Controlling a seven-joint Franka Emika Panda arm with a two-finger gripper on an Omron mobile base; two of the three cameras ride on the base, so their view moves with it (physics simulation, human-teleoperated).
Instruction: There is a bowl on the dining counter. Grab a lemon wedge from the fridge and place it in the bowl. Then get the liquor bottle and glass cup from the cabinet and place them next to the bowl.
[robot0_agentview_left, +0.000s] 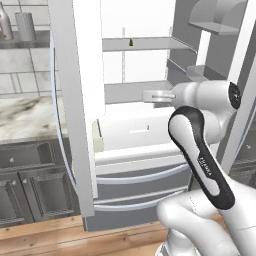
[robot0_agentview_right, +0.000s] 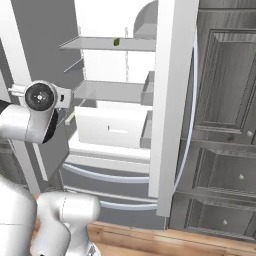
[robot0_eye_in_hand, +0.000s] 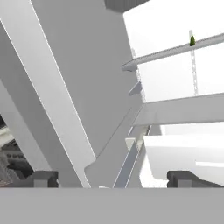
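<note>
Gripper (robot0_eye_in_hand: 113, 178) sits at the bottom edge of the hand view, its two dark finger tips (robot0_eye_in_hand: 43, 178) far apart with nothing between them: jaws spread wide, holding nothing.

Fridge (robot0_agentview_left: 135, 125) fills the centre of both base views, both doors swung open. Left door (robot0_agentview_left: 75, 100) stands edge-on as a tall white slab in the left base view, centre-left of frame; right door (robot0_agentview_right: 172, 100) does the same in the right base view, centre-right of frame. White arm (robot0_agentview_left: 200, 145) crosses the lower right of the left base view, in front of the lower fridge interior; its forearm reaches toward the middle shelf level.

Interior, largest first: white drawer (robot0_agentview_right: 110, 125) at mid-height, a middle shelf (robot0_agentview_right: 107, 91) above it, an upper shelf (robot0_agentview_left: 145, 44) above that.

Lemon wedge (robot0_agentview_left: 131, 43) rests on the upper shelf, upper centre of frame in both base views and upper right in the hand view. It reads as a tiny dark green speck, slightly taller than wide, narrowing upward; its long axis appears upright. Finer detail is too small to tell. Well apart from the gripper.

Upper left of the left base view: a wall shelf (robot0_agentview_left: 25, 40) bearing a grey bottle (robot0_agentview_left: 6, 22) and a grey canister (robot0_agentview_left: 25, 26), above a marble counter (robot0_agentview_left: 27, 117).
</note>
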